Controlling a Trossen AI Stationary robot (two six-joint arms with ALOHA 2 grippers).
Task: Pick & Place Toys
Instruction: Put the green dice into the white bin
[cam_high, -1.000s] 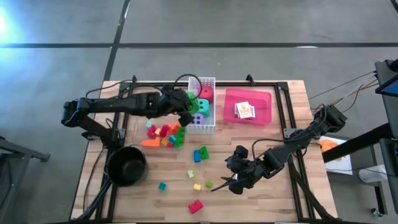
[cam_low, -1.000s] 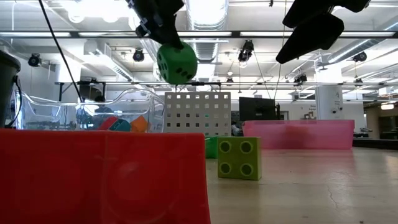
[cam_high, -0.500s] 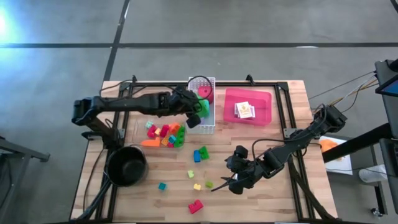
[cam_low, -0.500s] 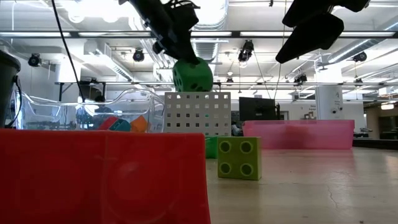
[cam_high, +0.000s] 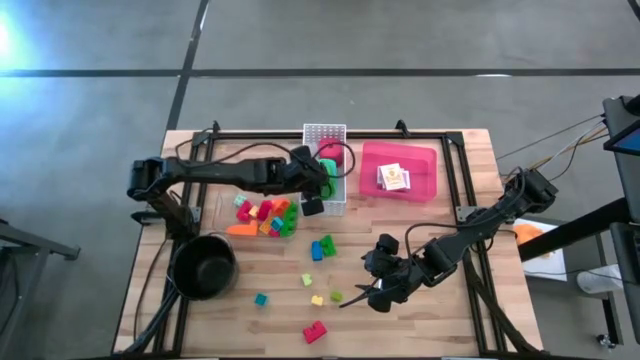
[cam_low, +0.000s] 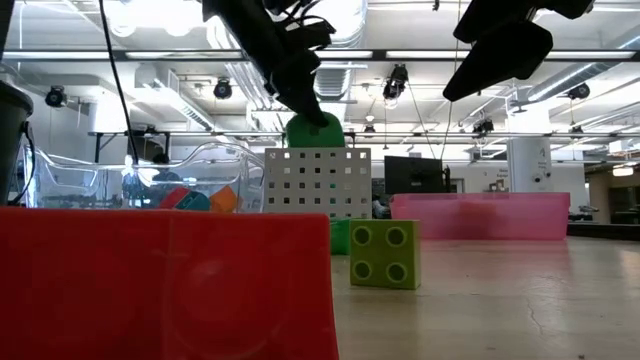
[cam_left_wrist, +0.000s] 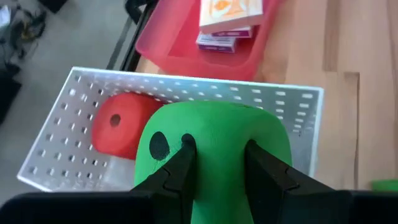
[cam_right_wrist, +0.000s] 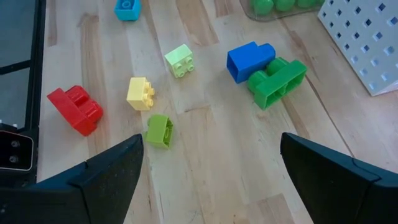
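Wooden table (cam_high: 440, 300) carries a white basket (cam_left_wrist: 74, 93), over which the left gripper (cam_left_wrist: 214, 155) clamps a green die (cam_left_wrist: 217, 146), probably for dropping, while the right gripper (cam_right_wrist: 208, 168) waits wide open above loose bricks (cam_right_wrist: 267, 68).

The left gripper (cam_high: 318, 176) and its green die (cam_left_wrist: 214, 149) cover part of the white basket (cam_high: 324, 131) mouth. Bare tabletop (cam_high: 440, 300) lies open right of the scattered bricks (cam_high: 318, 292).

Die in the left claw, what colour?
Green die with black pips; left wrist view shows it best.
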